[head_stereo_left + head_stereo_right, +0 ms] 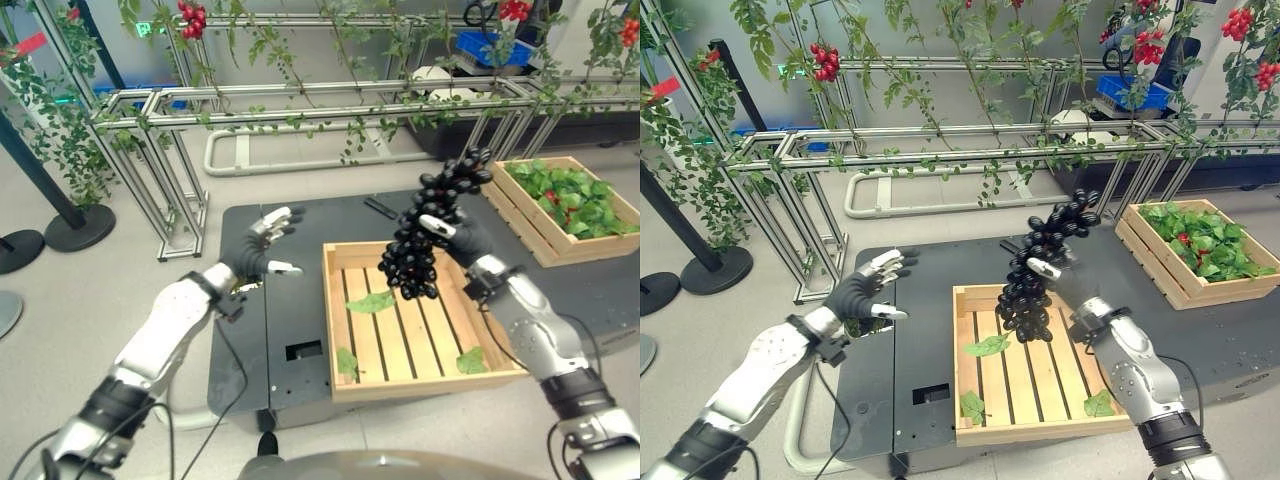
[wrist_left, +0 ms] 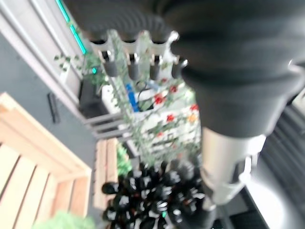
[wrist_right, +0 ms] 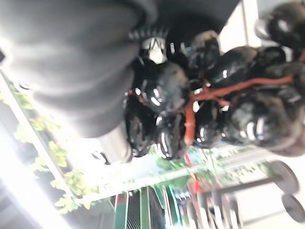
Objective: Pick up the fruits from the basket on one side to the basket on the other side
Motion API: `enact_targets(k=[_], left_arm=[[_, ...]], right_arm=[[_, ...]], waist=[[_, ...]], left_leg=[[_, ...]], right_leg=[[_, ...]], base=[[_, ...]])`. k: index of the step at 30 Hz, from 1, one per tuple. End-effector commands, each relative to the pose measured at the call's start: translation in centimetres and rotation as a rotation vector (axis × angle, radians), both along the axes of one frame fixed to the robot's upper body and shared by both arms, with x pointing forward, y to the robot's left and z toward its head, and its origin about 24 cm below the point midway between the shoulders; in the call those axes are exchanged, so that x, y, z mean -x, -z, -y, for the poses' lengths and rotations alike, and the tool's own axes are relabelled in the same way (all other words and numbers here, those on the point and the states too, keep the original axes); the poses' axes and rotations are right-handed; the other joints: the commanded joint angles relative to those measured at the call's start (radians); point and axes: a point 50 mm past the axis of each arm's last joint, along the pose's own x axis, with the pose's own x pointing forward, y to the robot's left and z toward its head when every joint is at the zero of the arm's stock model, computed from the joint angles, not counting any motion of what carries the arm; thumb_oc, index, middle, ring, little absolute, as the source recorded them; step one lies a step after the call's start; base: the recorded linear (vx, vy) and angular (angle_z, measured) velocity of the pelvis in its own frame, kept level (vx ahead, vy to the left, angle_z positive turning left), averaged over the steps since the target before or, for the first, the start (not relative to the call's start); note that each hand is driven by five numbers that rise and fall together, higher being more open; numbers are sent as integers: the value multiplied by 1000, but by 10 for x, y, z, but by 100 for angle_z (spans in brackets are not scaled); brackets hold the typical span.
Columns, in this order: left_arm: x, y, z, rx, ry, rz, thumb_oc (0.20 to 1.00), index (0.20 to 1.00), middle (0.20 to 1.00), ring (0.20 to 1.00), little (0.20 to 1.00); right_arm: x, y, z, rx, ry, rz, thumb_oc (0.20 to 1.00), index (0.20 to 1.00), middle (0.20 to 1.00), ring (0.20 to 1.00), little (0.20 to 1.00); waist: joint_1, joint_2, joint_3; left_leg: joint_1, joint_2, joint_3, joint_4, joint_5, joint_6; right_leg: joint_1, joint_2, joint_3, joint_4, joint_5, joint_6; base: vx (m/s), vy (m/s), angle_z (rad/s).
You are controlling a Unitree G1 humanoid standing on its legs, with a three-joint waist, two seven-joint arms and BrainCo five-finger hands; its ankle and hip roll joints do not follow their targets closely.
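Note:
A large bunch of black grapes (image 1: pixel 428 228) hangs in the air over the far edge of a light wooden crate (image 1: pixel 405 380) on the dark platform. My right hand (image 1: pixel 462 236) is shut on the bunch, its fingers wrapped round the middle; the glossy grapes (image 3: pixel 209 100) on their reddish stem show right against the palm. The crate holds a few green leaves (image 1: pixel 371 302) on its slats. A second wooden crate (image 1: pixel 601 240), full of green leaves, stands at the far right. My left hand (image 1: pixel 262 246) hovers open left of the near crate, fingers spread, holding nothing.
The dark platform (image 1: pixel 290 300) carries both crates and has a square cut-out near its front. Behind it stand aluminium frames (image 1: pixel 300 100) with trailing vines and red fruit clusters (image 1: pixel 190 18). A black post on a round base (image 1: pixel 78 226) is at the left.

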Motion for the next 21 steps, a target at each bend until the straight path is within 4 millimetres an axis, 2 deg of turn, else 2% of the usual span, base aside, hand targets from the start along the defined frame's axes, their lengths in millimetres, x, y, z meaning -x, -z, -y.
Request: enact_targets(k=[1, 2, 6, 21], left_arm=[[-15, -27, 8, -26, 20, 153, 1000, 1000, 1000, 1000, 1000], [-17, -26, 19, -24, 53, 150, 1000, 1000, 1000, 1000, 1000], [-18, -23, 32, -28, 97, 141, 1000, 1000, 1000, 1000, 1000], [-16, -17, 60, -33, 218, 100, 1000, 1000, 1000, 1000, 1000]], right_arm=[[-6, -59, -24, -69, -95, 268, 200, 200, 200, 200, 200], [-6, -59, -33, -79, -130, 269, 200, 200, 200, 200, 200], [-6, -64, -44, -87, -180, 284, 200, 200, 200, 200, 200], [-4, -74, -77, -122, -301, 321, 200, 200, 200, 200, 200]], waist=[[-19, -47, -26], [-22, -48, -26], [-24, -47, -24], [-31, -42, -23]], left_leg=[[84, 7, 5, 41, -150, 23], [86, 7, 8, 41, -151, 23], [86, 8, 11, 42, -152, 23], [86, 3, 18, 47, -158, 27]], right_leg=[[-78, -43, -8, 54, 21, 45], [-79, -42, -6, 54, 21, 45], [-82, -41, 0, 54, 21, 45], [-86, -43, 13, 53, 27, 48]], base=[[0, 0, 0], [0, 0, 0], [0, 0, 0], [4, 0, -2]])
